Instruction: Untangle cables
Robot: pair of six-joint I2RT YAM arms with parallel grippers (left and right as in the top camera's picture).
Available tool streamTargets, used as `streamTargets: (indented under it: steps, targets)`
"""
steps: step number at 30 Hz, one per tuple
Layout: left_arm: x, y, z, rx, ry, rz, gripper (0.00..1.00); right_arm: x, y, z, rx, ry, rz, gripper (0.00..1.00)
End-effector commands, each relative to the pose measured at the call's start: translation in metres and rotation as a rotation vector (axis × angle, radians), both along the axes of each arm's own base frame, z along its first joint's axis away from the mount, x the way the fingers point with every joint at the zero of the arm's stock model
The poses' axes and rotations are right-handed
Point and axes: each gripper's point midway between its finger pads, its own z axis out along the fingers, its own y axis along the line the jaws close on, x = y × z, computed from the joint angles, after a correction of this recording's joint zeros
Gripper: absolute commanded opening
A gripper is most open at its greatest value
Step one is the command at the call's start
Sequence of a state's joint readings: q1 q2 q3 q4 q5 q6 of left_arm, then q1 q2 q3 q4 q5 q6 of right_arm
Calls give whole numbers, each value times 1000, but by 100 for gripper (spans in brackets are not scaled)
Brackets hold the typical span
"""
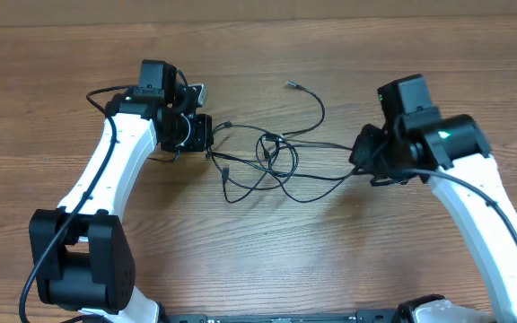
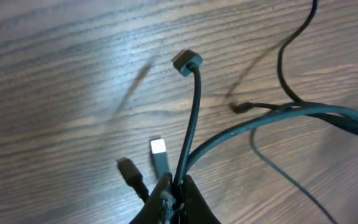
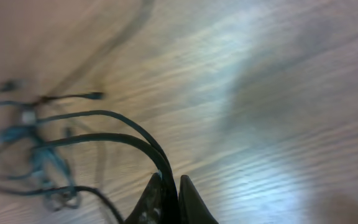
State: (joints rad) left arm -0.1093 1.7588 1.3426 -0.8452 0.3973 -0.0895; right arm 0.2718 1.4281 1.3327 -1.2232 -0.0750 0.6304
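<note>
The cables (image 1: 272,157) are thin black cords tangled in a loose knot at the middle of the wooden table, stretched between my two grippers. One free end with a small plug (image 1: 293,85) lies behind the knot. My left gripper (image 1: 206,144) is shut on the cables' left ends; in the left wrist view (image 2: 178,185) strands rise from the jaws, one with a dark plug (image 2: 187,61) and one silvery-tipped (image 2: 158,148). My right gripper (image 1: 359,154) is shut on the cables' right strands, which curve out of its jaws in the right wrist view (image 3: 169,183) toward the blurred knot (image 3: 39,155).
The wooden table (image 1: 267,251) fills all views. The thicker black wires of the arms run along the left arm (image 1: 106,166) and the right arm (image 1: 483,193).
</note>
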Motion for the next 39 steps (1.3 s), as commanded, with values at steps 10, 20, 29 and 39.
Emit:
streamTargets:
  steps: [10,20,29,39]
  targets:
    - [-2,0,37,14,-115,-128,4,-9,-9,-99,-129,310,84,22]
    - [-19,-7,36,-3,-62,-164,36,15,40,-80,87,142,425,60]
    - [-41,-63,43,-81,-76,-349,39,43,63,-67,181,-14,497,66]
    - [-63,-141,8,-72,-152,-701,40,51,32,-68,192,2,403,67]
